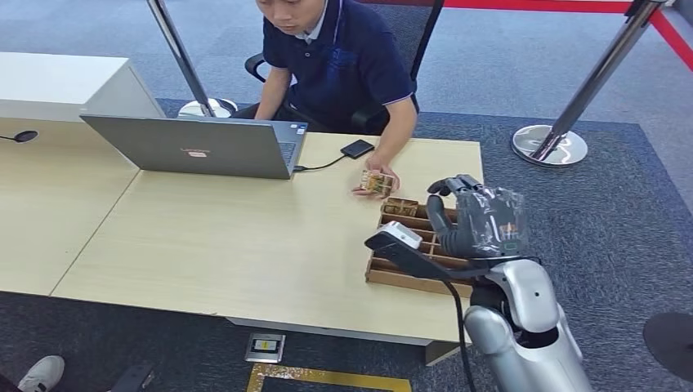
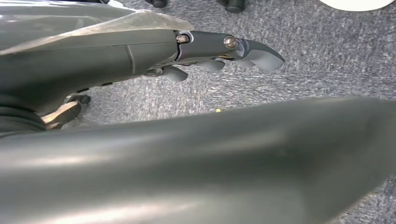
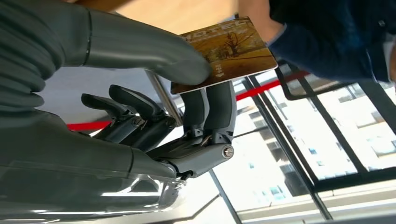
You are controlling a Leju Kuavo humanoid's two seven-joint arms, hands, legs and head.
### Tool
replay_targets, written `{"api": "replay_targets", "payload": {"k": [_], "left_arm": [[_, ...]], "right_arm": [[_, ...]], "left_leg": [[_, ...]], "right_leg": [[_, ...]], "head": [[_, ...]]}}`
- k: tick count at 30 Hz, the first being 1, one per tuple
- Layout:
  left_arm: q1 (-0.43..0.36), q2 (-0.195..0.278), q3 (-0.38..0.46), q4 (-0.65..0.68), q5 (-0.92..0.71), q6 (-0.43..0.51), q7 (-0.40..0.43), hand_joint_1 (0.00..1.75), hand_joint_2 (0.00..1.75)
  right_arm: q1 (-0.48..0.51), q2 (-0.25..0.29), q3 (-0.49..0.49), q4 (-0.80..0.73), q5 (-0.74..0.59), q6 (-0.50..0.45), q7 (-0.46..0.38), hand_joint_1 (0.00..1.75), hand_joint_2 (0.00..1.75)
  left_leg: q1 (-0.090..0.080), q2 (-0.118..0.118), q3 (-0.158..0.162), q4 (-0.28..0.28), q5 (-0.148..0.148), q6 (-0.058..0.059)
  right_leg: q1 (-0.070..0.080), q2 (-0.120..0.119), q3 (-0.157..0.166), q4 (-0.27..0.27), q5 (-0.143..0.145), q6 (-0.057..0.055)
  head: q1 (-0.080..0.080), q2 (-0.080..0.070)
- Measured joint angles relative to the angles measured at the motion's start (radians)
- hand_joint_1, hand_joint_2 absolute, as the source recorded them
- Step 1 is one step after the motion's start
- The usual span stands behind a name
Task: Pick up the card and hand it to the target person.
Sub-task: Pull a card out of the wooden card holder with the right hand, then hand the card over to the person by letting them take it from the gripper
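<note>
My right hand [image 1: 478, 219] is raised over the far right end of the wooden table [image 1: 229, 245], just above a compartmented wooden tray [image 1: 406, 276]. In the right wrist view its thumb and fingers [image 3: 208, 105] pinch a brown-gold printed card [image 3: 229, 51]. The card points towards a seated person [image 1: 339, 57] in a dark blue shirt, whose sleeve [image 3: 336, 39] is close behind it. That person's hand [image 1: 377, 181] rests on the table with some similar cards in it, just beyond the tray. My left hand [image 2: 224, 51] hangs over grey carpet, fingers apart, holding nothing.
An open grey laptop [image 1: 196, 147] stands at the table's far side, cabled to a small black device [image 1: 357, 149]. Barrier posts rise from round bases at the back right [image 1: 549, 145] and back left [image 1: 204, 106]. A person's shoe [image 1: 39, 374] is by the near left corner.
</note>
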Motion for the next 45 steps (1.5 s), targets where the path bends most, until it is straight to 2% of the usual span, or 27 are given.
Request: {"api": "replay_targets", "payload": {"k": [8,20,35,36,37,38,40,41,42,45], "left_arm": [[-0.016,-0.004,-0.002,0.001,-0.003,-0.002,-0.002,0.0,0.0],[-0.02,-0.02,-0.003,0.008,0.007,-0.002,0.008,0.0,0.0],[-0.009,-0.022,-0.002,0.011,0.035,0.005,0.025,0.0,0.0],[-0.009,-0.022,-0.002,0.011,0.035,0.006,0.025,0.0,0.0],[-0.008,-0.022,-0.002,0.011,0.035,0.006,0.025,0.0,0.0],[-0.008,-0.022,-0.002,0.011,0.035,0.006,0.025,0.0,0.0],[-0.008,-0.021,-0.002,0.011,0.035,0.006,0.025,0.0,0.0],[-0.008,-0.02,-0.002,0.011,0.035,0.007,0.025,0.0,0.0],[-0.008,-0.019,-0.002,0.011,0.035,0.007,0.025,0.0,0.0],[-0.008,-0.017,-0.002,0.011,0.033,0.01,0.025,0.0,0.0]], "right_arm": [[-0.12,0.022,0.018,0.039,-0.015,-0.013,-0.018,1.75,1.75],[-0.33,0.12,0.027,0.409,-0.036,-0.104,-0.026,1.75,1.75],[-0.451,0.193,0.027,0.681,-0.069,-0.143,-0.052,1.75,1.75],[-0.453,0.198,0.027,0.693,-0.072,-0.144,-0.054,1.68,1.75],[-0.455,0.203,0.028,0.702,-0.073,-0.145,-0.055,1.48,1.75],[-0.456,0.206,0.028,0.711,-0.075,-0.144,-0.055,1.16,1.75],[-0.459,0.213,0.03,0.728,-0.078,-0.145,-0.052,0.34,1.75],[-0.461,0.217,0.032,0.737,-0.079,-0.145,-0.049,0.11,1.75],[-0.462,0.222,0.033,0.745,-0.079,-0.145,-0.044,0.0,1.75],[-0.465,0.234,0.036,0.765,-0.08,-0.151,-0.029,0.0,1.75]], "left_leg": [[0.0,0.0,0.0,0.0,0.001,-0.001],[0.0,0.0,0.0,0.0,0.001,-0.002],[0.0,0.0,0.0,0.0,0.001,-0.002],[0.0,0.0,0.0,0.0,0.001,-0.002],[0.0,0.0,0.0,0.0,0.001,-0.002],[0.0,0.0,0.0,0.0,0.001,-0.002],[0.0,0.0,0.0,0.0,0.001,-0.002],[0.0,0.0,0.0,0.0,0.001,-0.002],[0.0,0.0,0.0,0.0,0.001,-0.002],[0.001,0.0,0.0,0.0,0.001,-0.002]], "right_leg": [[0.0,0.0,0.0,0.001,0.001,-0.001],[0.0,0.0,0.0,0.002,0.0,-0.001],[0.0,0.0,0.0,0.002,0.0,-0.001],[0.0,0.0,0.0,0.002,0.0,-0.001],[0.0,0.0,0.0,0.002,0.0,-0.001],[0.0,0.0,0.0,0.002,0.0,-0.001],[0.0,0.0,0.0,0.003,0.0,-0.001],[0.0,0.0,-0.001,0.003,0.0,-0.001],[0.0,0.0,-0.001,0.003,0.0,-0.001],[0.0,0.0,-0.001,0.003,0.0,-0.001]], "head": [[0.0,0.0],[0.0,0.0],[0.0,0.0],[0.0,0.0],[0.0,0.0],[0.0,0.0],[0.0,0.0],[0.0,0.0],[0.0,0.0],[0.0,0.0]]}}
